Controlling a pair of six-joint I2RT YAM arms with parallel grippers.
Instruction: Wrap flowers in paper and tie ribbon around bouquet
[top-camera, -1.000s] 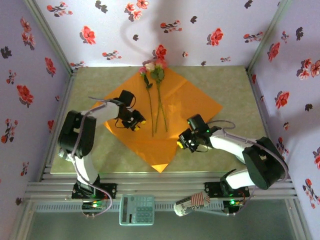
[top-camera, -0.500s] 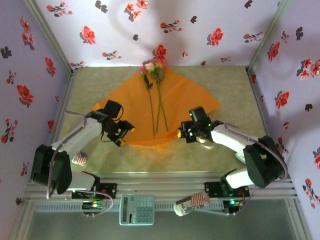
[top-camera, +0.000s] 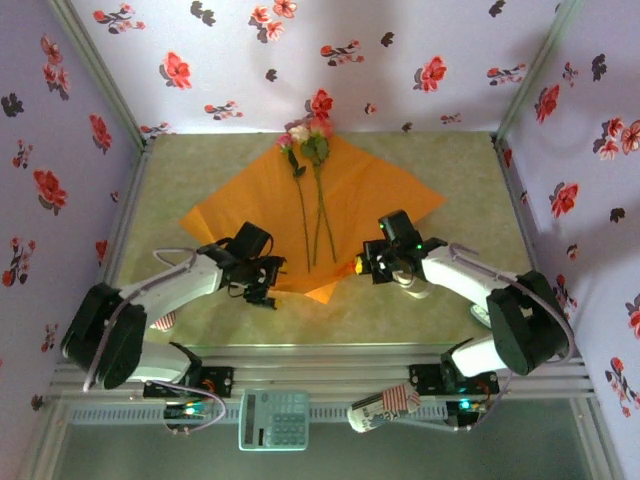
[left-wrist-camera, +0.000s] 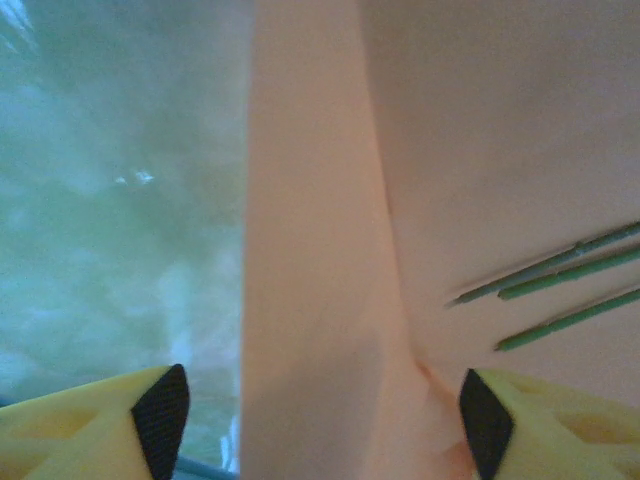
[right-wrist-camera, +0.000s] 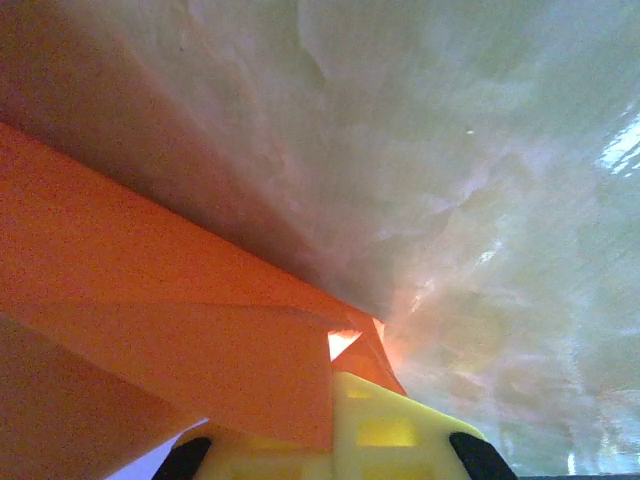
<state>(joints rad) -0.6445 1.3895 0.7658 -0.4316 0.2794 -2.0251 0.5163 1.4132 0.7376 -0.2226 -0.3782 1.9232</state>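
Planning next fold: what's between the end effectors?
Top view: the paper, folded, and stem ends of the flowers, between left end effector and right end effector.

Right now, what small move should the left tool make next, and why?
Probably close the left tool: its jaws stand open astride the folded edge of the paper, beside the flower stems, while the right tool is shut on the paper.

L claw (top-camera: 265, 283) wide; R claw (top-camera: 362, 268) tight.
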